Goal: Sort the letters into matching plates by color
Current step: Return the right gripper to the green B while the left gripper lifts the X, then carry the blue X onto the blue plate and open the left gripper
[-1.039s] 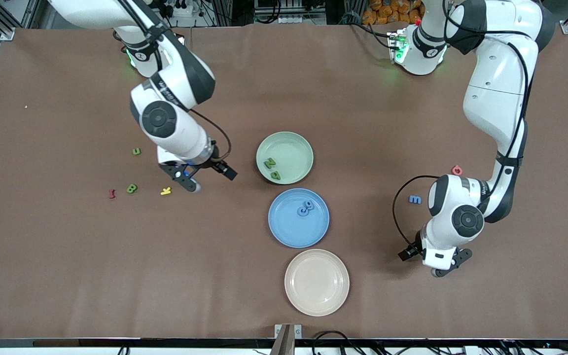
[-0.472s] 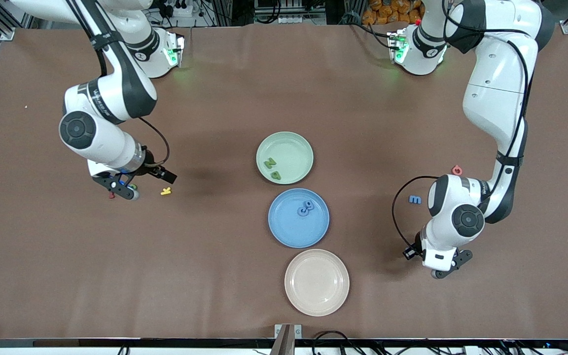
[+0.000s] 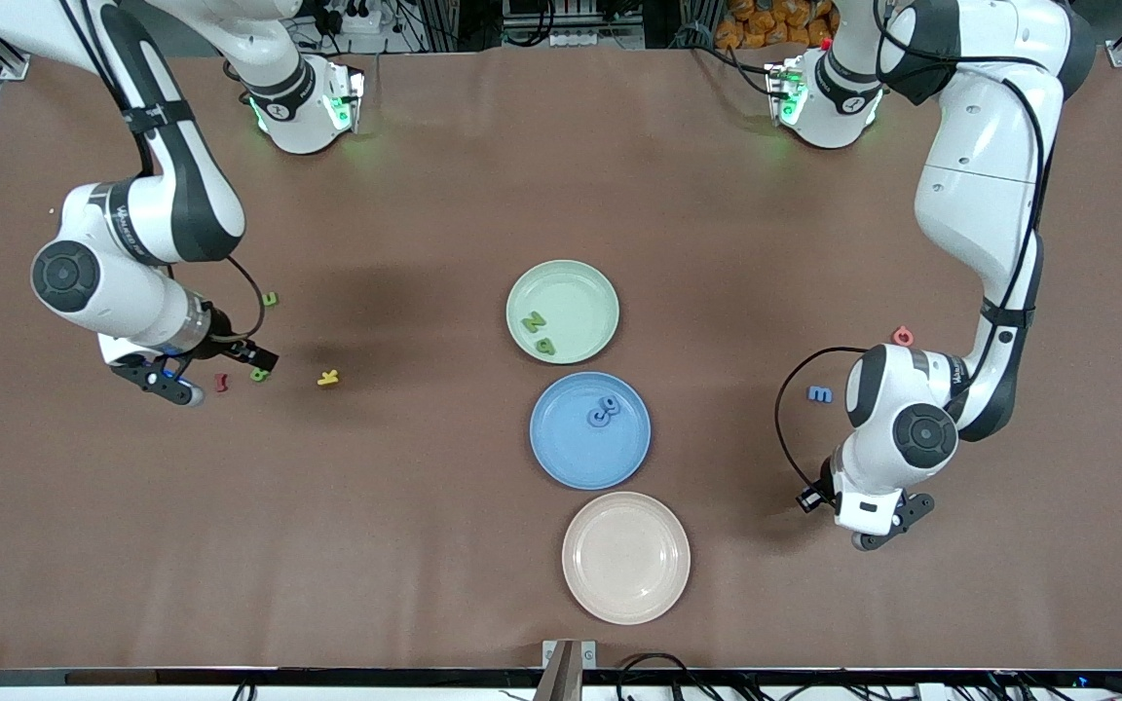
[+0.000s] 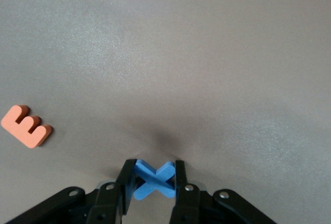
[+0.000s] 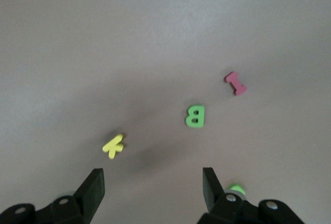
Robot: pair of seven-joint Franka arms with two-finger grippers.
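Near the cream plate (image 3: 625,557), the left gripper (image 4: 153,182) is clamping its fingers on a blue X (image 4: 152,179); the right gripper (image 5: 152,185) is hanging spread-fingered over the green B (image 5: 195,116).

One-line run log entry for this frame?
left claw: shut on blue X | right claw: open over green B | green plate: two letters | blue plate: two letters

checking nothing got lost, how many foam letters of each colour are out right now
green letters: 4
blue letters: 4, one of them in the left gripper
red letters: 2
orange letter: 1
yellow letter: 1
total: 12
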